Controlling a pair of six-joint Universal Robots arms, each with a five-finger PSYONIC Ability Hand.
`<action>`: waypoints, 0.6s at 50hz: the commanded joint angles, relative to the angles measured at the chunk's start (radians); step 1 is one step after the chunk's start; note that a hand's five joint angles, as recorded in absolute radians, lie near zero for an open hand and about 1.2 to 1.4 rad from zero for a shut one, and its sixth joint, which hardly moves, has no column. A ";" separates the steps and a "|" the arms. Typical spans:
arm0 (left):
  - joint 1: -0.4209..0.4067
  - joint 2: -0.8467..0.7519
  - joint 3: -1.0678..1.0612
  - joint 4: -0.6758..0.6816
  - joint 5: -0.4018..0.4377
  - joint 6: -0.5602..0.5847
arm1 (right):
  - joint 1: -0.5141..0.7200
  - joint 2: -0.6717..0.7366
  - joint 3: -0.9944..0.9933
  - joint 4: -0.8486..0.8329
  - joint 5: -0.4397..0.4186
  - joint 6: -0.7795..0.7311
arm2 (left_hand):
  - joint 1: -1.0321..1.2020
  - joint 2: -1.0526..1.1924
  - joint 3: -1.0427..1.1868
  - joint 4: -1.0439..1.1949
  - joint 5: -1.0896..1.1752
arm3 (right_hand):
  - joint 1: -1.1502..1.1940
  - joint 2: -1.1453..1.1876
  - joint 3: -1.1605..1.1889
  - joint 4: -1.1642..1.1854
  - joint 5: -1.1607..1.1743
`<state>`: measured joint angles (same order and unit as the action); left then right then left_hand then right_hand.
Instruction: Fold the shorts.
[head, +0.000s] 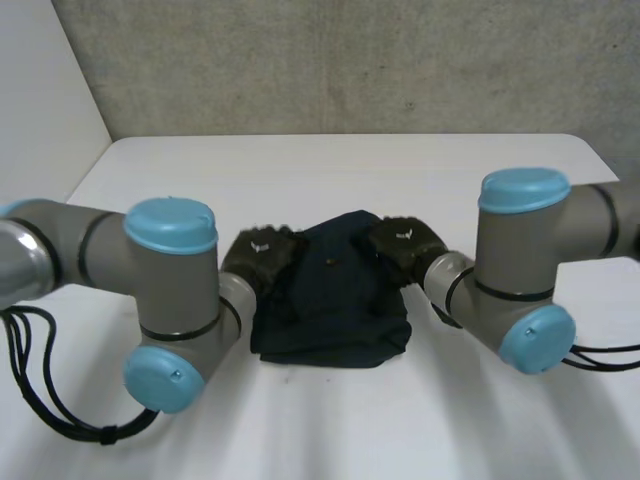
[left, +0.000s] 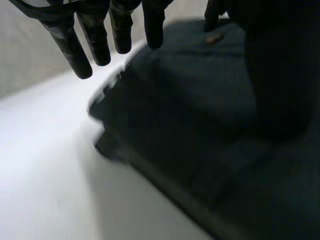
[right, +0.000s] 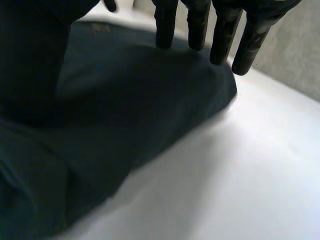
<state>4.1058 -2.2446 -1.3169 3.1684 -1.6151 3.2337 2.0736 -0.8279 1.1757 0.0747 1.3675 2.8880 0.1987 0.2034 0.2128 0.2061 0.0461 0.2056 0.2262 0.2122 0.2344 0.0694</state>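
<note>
White table (head: 330, 165) bears shorts (head: 335, 300) between left hand (head: 258, 255) and right hand (head: 405, 245).

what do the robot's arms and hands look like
The left arm and right arm are thick grey tubular joints with rounded light-blue caps. The left hand and right hand are black, each with a small white mark on its back and slim, dark, rod-like fingers.

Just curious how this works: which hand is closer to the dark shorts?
Right, barely. The right hand has its fingers over the shorts at one side edge; the left hand has its fingers at the opposite edge.
</note>
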 joint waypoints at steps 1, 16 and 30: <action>0.007 -0.018 0.011 -0.048 -0.002 0.006 | -0.001 0.007 -0.007 0.005 0.130 -0.139 | 0.035 0.031 0.021 0.028 0.013 | -0.031 -0.052 -0.038 -0.060 -0.069; 0.126 0.394 0.087 -0.132 0.008 0.024 | -0.007 -0.364 -0.071 0.003 0.309 0.022 | 0.074 0.069 0.059 0.066 0.052 | -0.031 -0.052 -0.038 -0.060 -0.069; 0.240 0.523 0.171 -0.409 0.011 -0.012 | -0.056 -0.468 -0.073 0.100 0.303 0.031 | -0.003 -0.007 -0.017 -0.010 -0.025 | -0.031 -0.052 -0.038 -0.060 -0.069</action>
<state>4.3293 -1.7299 -1.1342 2.8079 -1.6080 3.2250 2.0280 -1.2733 1.0878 0.1565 1.7036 2.9201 0.1962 0.2115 0.2130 0.2061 0.0454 0.1796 0.2262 0.2122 0.2343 0.0648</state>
